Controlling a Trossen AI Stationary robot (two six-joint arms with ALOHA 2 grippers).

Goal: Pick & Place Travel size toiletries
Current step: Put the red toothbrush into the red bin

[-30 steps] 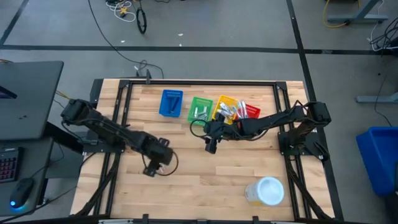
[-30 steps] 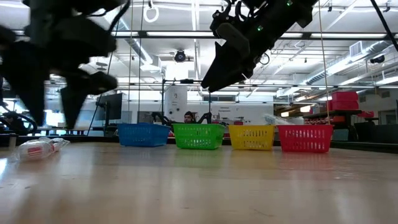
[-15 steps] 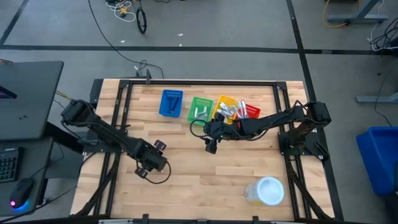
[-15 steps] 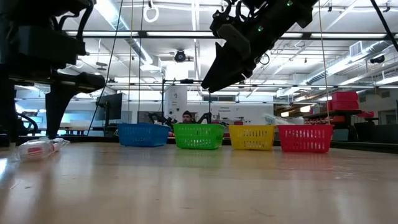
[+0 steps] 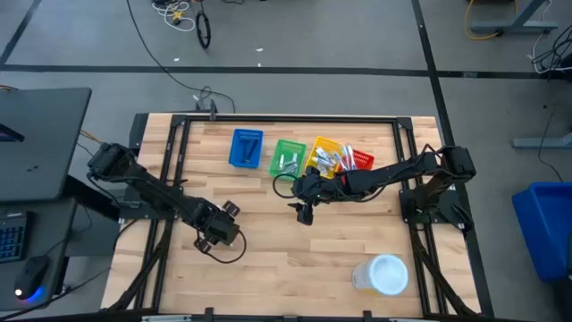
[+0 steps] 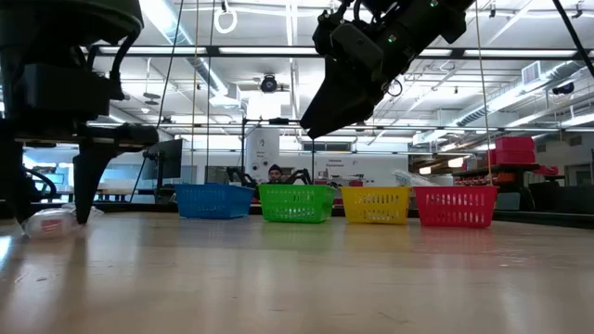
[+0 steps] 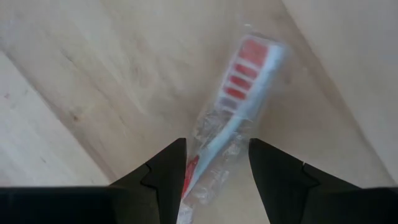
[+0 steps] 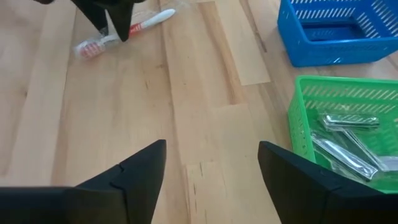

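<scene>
The left gripper (image 7: 214, 171) is down at the table (image 5: 295, 268) now, jaws part open and straddling a wrapped toothbrush (image 7: 233, 124) — red and white, sealed in clear plastic, lying flat on the wood. A second ago this arm sat a little further along the table; it has slid back toward its own side and settled right over the brush. In the low view the toothbrush (image 6: 51, 223) lies at the foot of the dark fingers, and nothing is clamped yet: wood shows on both sides of the wrapper between the jaws.

That shift reads as lining up, so the grasp looks like the next beat. The handle runs at a slant between the fingers, and the slick wrapper may slip as they close.

Over on the other side, the right gripper (image 8: 205, 168) hovers above the table just in front of the green basket (image 8: 323, 106), open and empty, barely moved over the last second. Silver-wrapped items (image 8: 345, 140) already lie in that green basket, the blue basket (image 5: 246, 148) sits beside it, and more packets fill the yellow basket (image 5: 323, 156) — so the sorting appears well along, with this toothbrush out on the open table.
</scene>
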